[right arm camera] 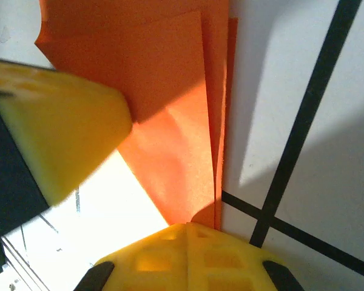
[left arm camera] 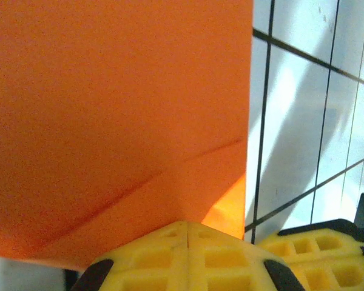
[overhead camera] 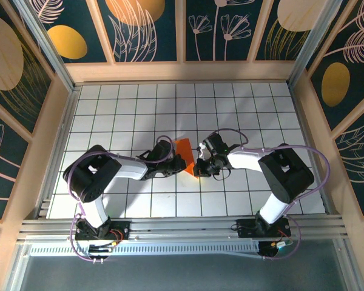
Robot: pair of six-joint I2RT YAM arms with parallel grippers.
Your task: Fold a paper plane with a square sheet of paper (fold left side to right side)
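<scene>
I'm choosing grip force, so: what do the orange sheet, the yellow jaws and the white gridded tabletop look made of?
Bright orange folded sheet: thin matte paper; it holds sharp creases and glows where light passes through. Yellow jaws: probably moulded or printed plastic, matte, with recessed square pockets. White gridded tabletop: smooth, hard-looking board with black lines; exact material unclear.

White grid-tiled table (overhead camera: 242, 109), black lines. Dark floral wall panels (overhead camera: 230, 30) at 9, 12 and 3 o'clock. Aluminium rail (overhead camera: 182, 225) at 6 o'clock.
</scene>
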